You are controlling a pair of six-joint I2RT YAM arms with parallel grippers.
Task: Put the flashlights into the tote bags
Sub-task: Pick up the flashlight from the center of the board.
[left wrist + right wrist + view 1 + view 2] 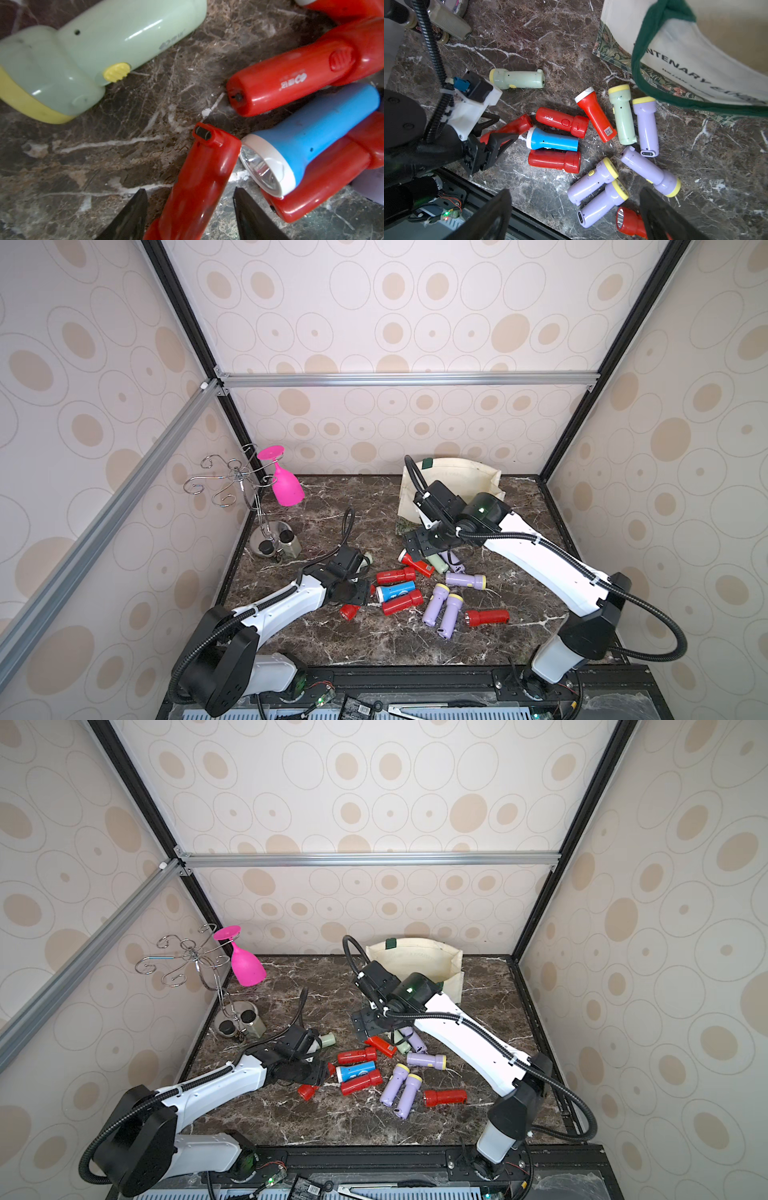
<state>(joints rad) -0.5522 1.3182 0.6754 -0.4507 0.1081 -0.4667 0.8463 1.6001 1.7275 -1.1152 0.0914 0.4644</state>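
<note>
Marble-look bench (374, 651), inside a box of wallpapered panels and aluminium rails.

- About a dozen flashlights (451, 612) lie loose on their sides, mid-bench toward the front edge. None is visibly bagged, and I can't see inside the bag.
- The left pincer (189, 189) is down at bench level on the left fringe of the heap. Its jaws are apart and straddle the barrel of a red flashlight (203, 166), with a gap showing at both tips, so it's not clamped yet. My read is that it's lining up the grab. That one makes sense as a target, since it's outermost with bare bench on one side.
- The blue flashlight (311, 135) has its head right against that red barrel. The jaw on that side has little room, so I'd expect a nudge on closing.
- The right pincer (576, 191) hovers above the far side of the heap, jaws wide and empty. It's probably parked clear of the left arm.
- The tote bag (457, 481) stands upright near the back edge, right of centre, mouth up. That suits a drop from above. Its green handle (639, 62) flops over the front face and could snag.
- In the back left corner a pink goblet (286, 485) hangs on a wire rack (237, 481). It's not part of the job.
</note>
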